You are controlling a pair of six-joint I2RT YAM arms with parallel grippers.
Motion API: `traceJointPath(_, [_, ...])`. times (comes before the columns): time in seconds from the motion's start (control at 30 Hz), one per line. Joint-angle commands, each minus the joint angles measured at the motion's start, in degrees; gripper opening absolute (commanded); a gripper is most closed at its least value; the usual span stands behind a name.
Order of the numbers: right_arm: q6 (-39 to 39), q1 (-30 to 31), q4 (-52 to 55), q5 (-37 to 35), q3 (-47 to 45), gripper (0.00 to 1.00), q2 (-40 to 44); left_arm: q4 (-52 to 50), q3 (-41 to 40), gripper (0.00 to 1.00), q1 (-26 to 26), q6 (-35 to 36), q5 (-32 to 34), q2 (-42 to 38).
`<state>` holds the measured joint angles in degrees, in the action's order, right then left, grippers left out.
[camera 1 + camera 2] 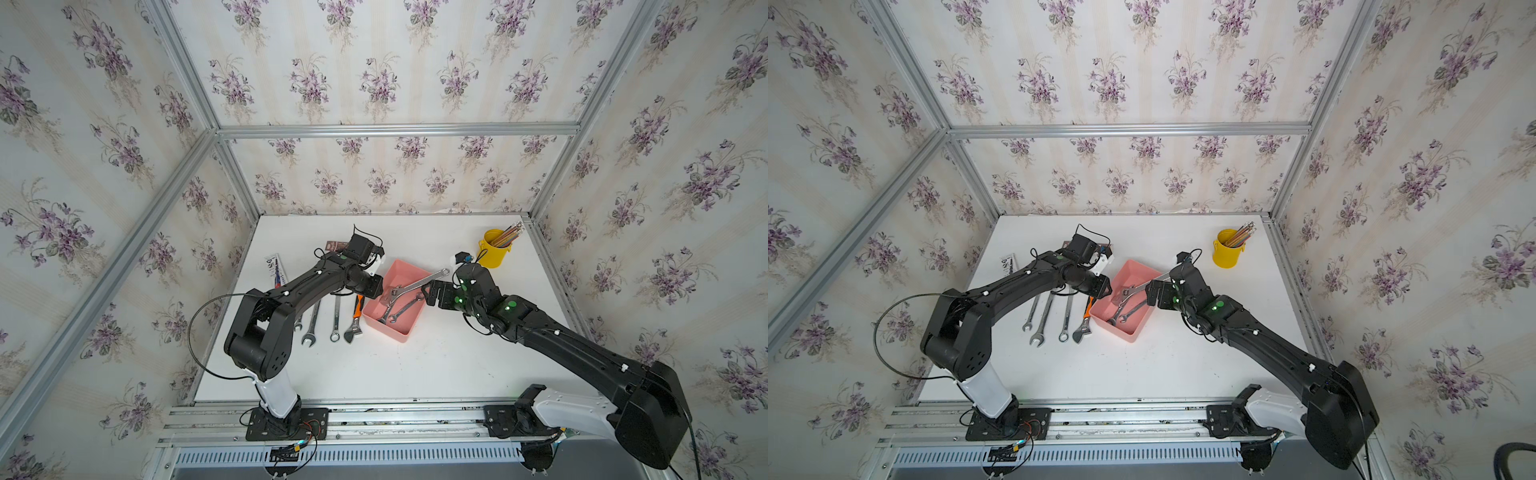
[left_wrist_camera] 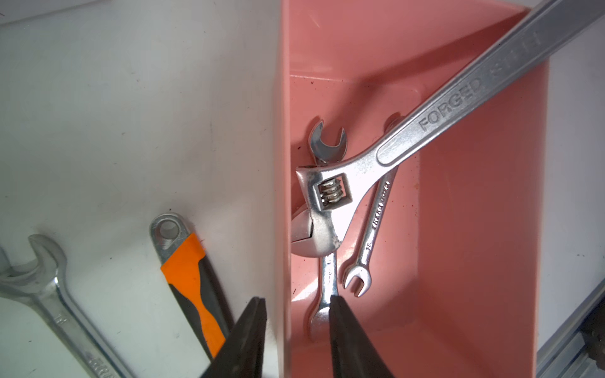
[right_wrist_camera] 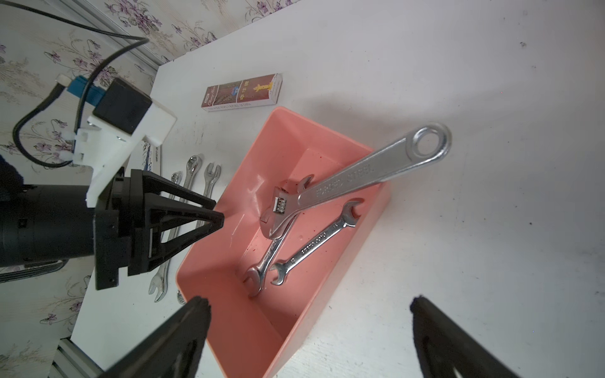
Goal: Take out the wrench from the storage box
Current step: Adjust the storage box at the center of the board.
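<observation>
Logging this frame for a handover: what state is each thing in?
storage box: no lid, upright
big adjustable wrench: in box, handle leaning out over rim
small wrenches: flat on box floor
orange-handled wrench: lying outside box
yellow cup: upright, holding pencils
left gripper: jaws apart, astride box wall, empty
right gripper: wide open, empty

Salmon pink, plain, on the storage box (image 3: pixel 222 294). Bright silver on the long wrench (image 3: pixel 353 178) and the small spanners (image 3: pixel 314 243) inside. Orange and dark grey on the grip (image 2: pixel 193 281) of a wrench beside the box. Yellow on the cup (image 1: pixel 494 253); mixed colours on the pencils (image 1: pixel 509 235). White on the table (image 1: pixel 436 365). Pale striped wallpaper (image 1: pixel 374 75), purple flower sprigs with grey-green leaves. Black on both arms (image 1: pixel 299 291), white lower segments, green dots.
</observation>
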<state>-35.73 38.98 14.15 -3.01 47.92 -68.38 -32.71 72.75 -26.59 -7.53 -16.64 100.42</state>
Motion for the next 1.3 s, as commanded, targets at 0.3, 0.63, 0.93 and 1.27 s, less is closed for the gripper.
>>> traceJointPath(0.3, [1.0,0.0,0.5,-1.6,0.1,1.00,0.7,-1.9,-0.5,0.18,-2.6,-4.5,6.5,0.0])
traceJointPath(0.63, [0.8,0.0,0.9,-2.1,0.1,1.00,1.9,-2.6,-4.2,0.03,-5.5,-13.4,9.4,-4.0])
traceJointPath(0.93, [-0.9,0.0,-0.1,-0.2,0.2,1.00,1.9,1.4,-9.1,0.02,-12.5,-31.7,15.0,-8.5])
traceJointPath(1.27, [-3.1,0.0,0.8,0.2,0.6,0.99,1.8,6.9,-10.3,0.06,-18.3,-41.4,17.2,-7.4])
